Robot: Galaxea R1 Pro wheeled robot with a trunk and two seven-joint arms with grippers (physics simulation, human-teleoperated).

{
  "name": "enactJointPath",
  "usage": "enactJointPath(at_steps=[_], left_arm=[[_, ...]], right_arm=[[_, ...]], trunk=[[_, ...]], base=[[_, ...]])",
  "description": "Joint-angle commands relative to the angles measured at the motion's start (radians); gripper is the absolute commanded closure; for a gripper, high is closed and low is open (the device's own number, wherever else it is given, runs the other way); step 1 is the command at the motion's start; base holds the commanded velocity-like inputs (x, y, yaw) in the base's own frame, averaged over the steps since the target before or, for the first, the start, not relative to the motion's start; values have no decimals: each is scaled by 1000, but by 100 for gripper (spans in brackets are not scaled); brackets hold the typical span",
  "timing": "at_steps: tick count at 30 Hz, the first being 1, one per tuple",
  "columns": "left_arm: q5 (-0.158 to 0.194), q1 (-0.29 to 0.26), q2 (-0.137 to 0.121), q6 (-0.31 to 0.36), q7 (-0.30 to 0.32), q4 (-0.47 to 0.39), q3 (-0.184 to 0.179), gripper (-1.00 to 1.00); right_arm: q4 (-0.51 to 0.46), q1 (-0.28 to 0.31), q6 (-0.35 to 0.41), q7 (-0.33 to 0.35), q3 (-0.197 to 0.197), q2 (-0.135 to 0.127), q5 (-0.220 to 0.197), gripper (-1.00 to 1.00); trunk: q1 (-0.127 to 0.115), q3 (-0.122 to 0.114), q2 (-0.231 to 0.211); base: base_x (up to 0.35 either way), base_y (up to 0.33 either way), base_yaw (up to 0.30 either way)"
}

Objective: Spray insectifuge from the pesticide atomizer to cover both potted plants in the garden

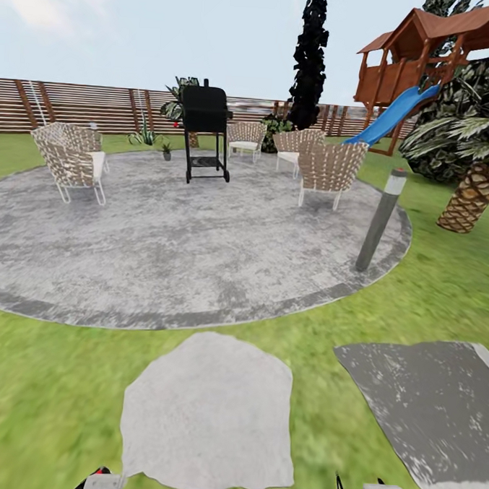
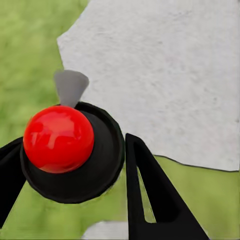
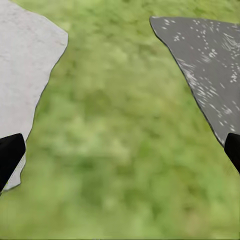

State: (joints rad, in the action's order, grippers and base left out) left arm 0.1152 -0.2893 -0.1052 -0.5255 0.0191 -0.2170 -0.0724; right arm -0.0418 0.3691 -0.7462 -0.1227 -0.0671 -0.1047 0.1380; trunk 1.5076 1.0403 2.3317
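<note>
Closest to the lens, a matte black round cap carrying a glossy red ball and a short grey cone-shaped nozzle sits between the black fingers of the left gripper (image 2: 74, 142). I take this for the sprayer top of the pesticide atomizer (image 2: 100, 165), seen end-on, with the bottle body hidden beneath it. Both fingers press against the cap's rim, so the left gripper is clamped on it. The bottle should be light, rigid and smooth plastic, liable to slip or twist. A grip on the body below the head, with the nozzle left unblocked, seems safest.

The right gripper (image 3: 121, 155) hangs with its fingers spread wide over blurred green grass, holding nothing.

Under the arms lie a pale, chalky, irregular stepping stone (image 1: 209, 409) and a darker, speckled grey slab (image 1: 423, 407), both flat in the soft lawn. Beyond spreads the round mottled grey paved patio (image 1: 172, 247), with a slim grey bollard lamp (image 1: 379, 224) at its edge, woven wicker chairs (image 1: 329, 166) and a black boxy barbecue grill (image 1: 206, 130). Small leafy green plants (image 1: 165, 151) stand near the brown slatted wooden fence (image 1: 65, 103), too small to say whether they are the ones to spray.
</note>
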Motion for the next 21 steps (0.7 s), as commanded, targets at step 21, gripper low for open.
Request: enactJointPath(at_steps=[21], left_arm=[[11,-1,-1,-4,2,1,-7,100]], right_arm=[[1,1,-2,-5,-7,0,11,-100]], trunk=[[0,1,0]], base=[[340,0,0]])
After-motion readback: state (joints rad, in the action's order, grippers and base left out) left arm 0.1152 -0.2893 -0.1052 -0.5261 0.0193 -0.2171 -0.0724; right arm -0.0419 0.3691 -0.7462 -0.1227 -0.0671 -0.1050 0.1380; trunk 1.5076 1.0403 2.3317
